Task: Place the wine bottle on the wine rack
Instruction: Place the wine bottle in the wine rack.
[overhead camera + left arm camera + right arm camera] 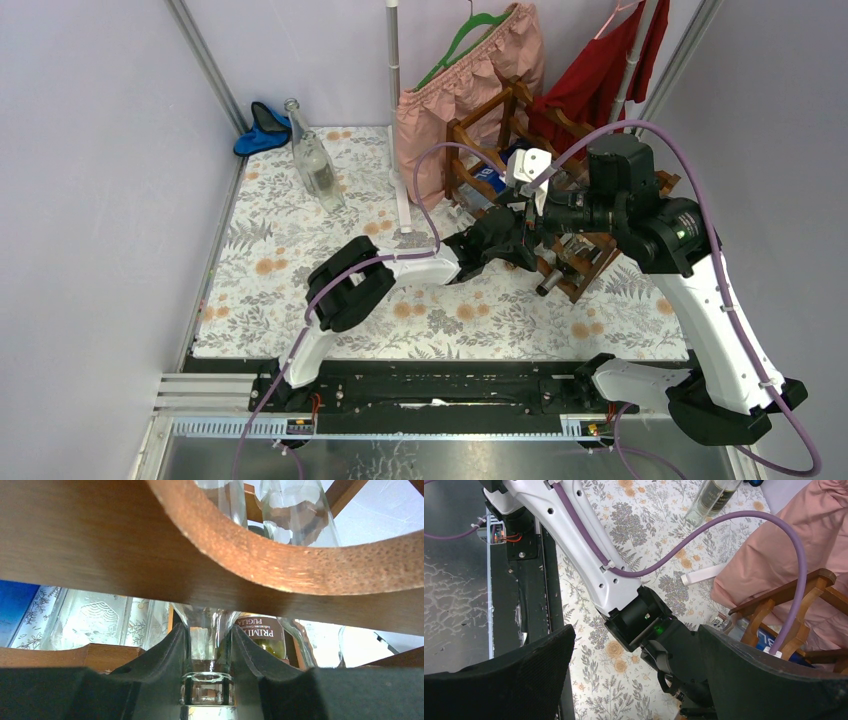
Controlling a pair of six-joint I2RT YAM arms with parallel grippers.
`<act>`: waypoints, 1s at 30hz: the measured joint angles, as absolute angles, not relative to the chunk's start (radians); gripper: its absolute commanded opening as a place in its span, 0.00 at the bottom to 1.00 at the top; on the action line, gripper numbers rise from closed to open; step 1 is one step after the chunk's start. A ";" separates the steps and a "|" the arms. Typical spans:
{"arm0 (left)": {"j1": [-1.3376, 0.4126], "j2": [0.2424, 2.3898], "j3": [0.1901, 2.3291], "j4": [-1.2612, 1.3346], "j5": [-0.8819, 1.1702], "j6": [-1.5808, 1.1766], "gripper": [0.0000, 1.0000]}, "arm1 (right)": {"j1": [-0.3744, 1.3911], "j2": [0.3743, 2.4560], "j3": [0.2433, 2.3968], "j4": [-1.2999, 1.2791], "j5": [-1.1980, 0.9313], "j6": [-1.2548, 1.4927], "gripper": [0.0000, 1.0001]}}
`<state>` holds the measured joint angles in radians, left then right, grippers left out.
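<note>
Reddish-brown wine rack [280,565] rail arches over my left end effector [207,640], opening around the wine bottle [206,685] neck to release it; right end effector [636,675] open above.

Top camera: fixed above and behind my bases, looks down and forward over table [270,290], wine rack [458,160] right of centre; widest, most distant view.
Left wrist camera: behind my left gripper [208,635], faces level into wine rack rail, very close, wine bottle [207,685] neck between fingers.
Right wrist camera: high, looks down past my right gripper [636,630] onto left arm [574,545], table, wine rack corner.
All three share wine rack.
</note>
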<state>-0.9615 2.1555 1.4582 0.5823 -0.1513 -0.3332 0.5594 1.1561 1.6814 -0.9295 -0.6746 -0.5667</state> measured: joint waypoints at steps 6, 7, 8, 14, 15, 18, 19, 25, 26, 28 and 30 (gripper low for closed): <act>-0.963 2.154 1.462 0.574 -0.162 -0.325 0.48 | 0.558 1.156 1.678 -0.929 -0.675 -0.567 1.00; -0.963 2.154 1.463 0.574 -0.163 -0.325 0.49 | 0.558 1.156 1.678 -0.929 -0.675 -0.567 1.00; -0.963 2.153 1.464 0.572 -0.164 -0.325 0.50 | 0.558 1.156 1.678 -0.929 -0.675 -0.567 1.00; -0.965 2.145 1.464 0.567 -0.168 -0.326 0.55 | 0.558 1.156 1.678 -0.929 -0.675 -0.567 1.00; -0.965 2.143 1.464 0.565 -0.170 -0.326 0.56 | 0.557 1.156 1.678 -0.929 -0.675 -0.567 1.00; -0.966 2.138 1.464 0.559 -0.181 -0.326 0.60 | 0.556 1.156 1.678 -0.929 -0.675 -0.567 1.00; -0.968 2.136 1.464 0.556 -0.187 -0.326 0.61 | 0.556 1.156 1.678 -0.929 -0.675 -0.567 1.00; -0.974 2.114 1.459 0.531 -0.220 -0.328 0.66 | 0.556 1.156 1.678 -0.929 -0.675 -0.567 1.00; -0.974 2.109 1.459 0.526 -0.223 -0.329 0.67 | 0.556 1.156 1.678 -0.929 -0.675 -0.567 1.00; -0.974 2.096 1.456 0.518 -0.234 -0.330 0.68 | 0.556 1.156 1.678 -0.929 -0.675 -0.567 1.00; -0.974 2.085 1.454 0.511 -0.246 -0.330 0.68 | 0.556 1.156 1.678 -0.929 -0.675 -0.567 1.00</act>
